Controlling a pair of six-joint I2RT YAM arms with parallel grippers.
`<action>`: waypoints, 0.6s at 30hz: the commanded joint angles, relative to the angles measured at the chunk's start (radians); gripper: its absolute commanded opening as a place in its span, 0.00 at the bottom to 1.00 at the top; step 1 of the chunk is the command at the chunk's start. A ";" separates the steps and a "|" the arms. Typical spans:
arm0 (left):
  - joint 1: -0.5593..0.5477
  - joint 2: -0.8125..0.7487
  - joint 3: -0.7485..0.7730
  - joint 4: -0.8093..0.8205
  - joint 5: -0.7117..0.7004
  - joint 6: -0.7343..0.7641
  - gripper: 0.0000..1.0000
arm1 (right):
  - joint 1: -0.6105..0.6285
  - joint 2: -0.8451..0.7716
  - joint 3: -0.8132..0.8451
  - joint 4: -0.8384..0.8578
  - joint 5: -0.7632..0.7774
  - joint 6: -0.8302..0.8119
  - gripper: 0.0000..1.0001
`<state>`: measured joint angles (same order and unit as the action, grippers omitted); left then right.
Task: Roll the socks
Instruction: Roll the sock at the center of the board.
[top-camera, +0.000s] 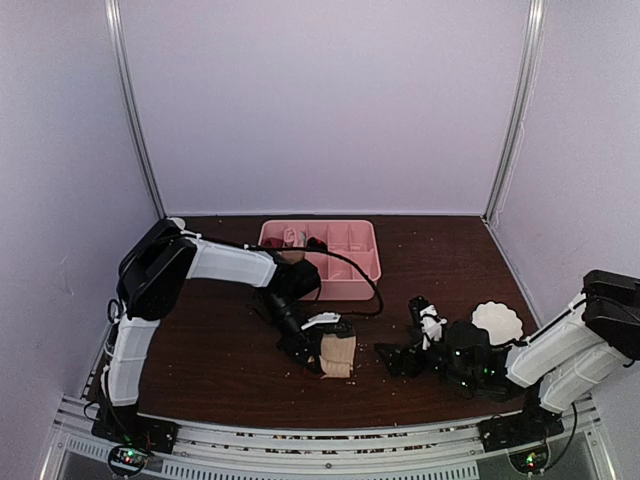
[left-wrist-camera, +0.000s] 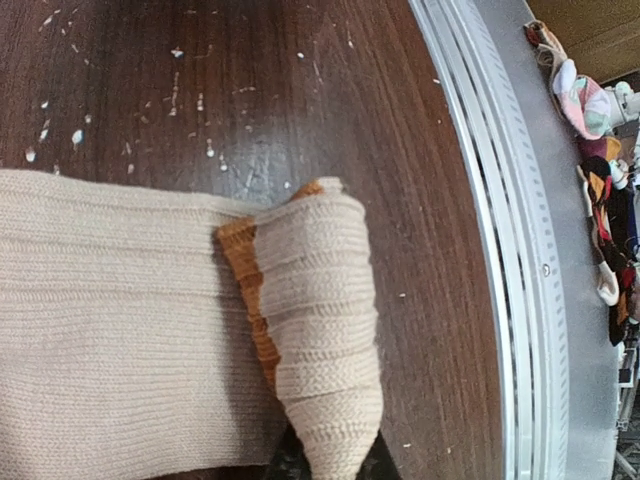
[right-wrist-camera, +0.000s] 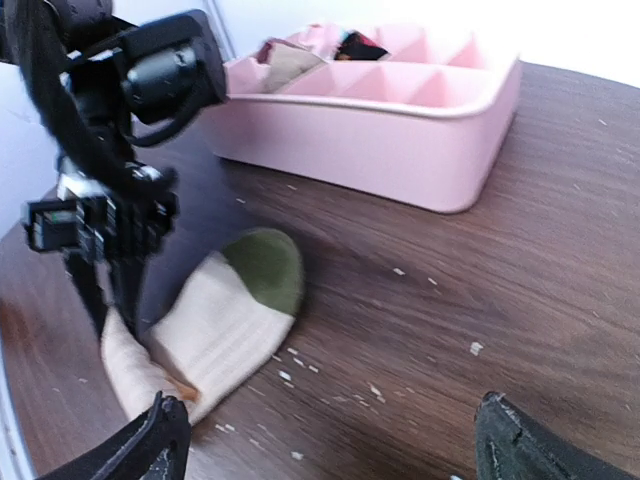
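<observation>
Dark wood-grain surface (top-camera: 220, 350), flecked with pale crumbs (right-wrist-camera: 290, 375), carries everything I am watching, and I place it all from the pink tray (top-camera: 345, 290). On the tray's near side, clear of its wall, lies the beige sock (top-camera: 337, 355), its olive toe (right-wrist-camera: 265, 265) pointing toward the tray. Through the left wrist camera I see its ribbed cuff (left-wrist-camera: 320, 300) turned back over an orange-brown band (left-wrist-camera: 245, 270). The fold tapers down into the left jaws, which are pinched tight on that fabric. The right jaws sit low on the tray's near side, off past its right end, spread wide with nothing between them; their fingertips (right-wrist-camera: 150, 445) frame the sock in that wrist view. Further right of the tray, beside the right arm (top-camera: 550, 345), stands a white bowl (top-camera: 497, 322). Inside the tray's compartments I make out bits of fabric (right-wrist-camera: 355, 45), too small to name. Pale walls (top-camera: 320, 100) rise behind the tray.
</observation>
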<state>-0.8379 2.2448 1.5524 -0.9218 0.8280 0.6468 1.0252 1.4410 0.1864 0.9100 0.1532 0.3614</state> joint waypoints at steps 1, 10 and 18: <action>0.015 0.065 0.001 -0.083 -0.044 -0.021 0.00 | 0.003 0.056 -0.031 0.065 0.078 0.016 1.00; 0.023 0.128 0.076 -0.208 0.006 -0.009 0.00 | 0.275 0.160 0.068 0.025 0.073 -0.403 0.98; 0.025 0.176 0.138 -0.315 0.038 -0.027 0.00 | 0.326 0.226 0.268 -0.189 0.080 -0.659 0.85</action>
<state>-0.8188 2.3531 1.6691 -1.1397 0.9115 0.6331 1.3445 1.6257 0.3729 0.8486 0.2100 -0.1162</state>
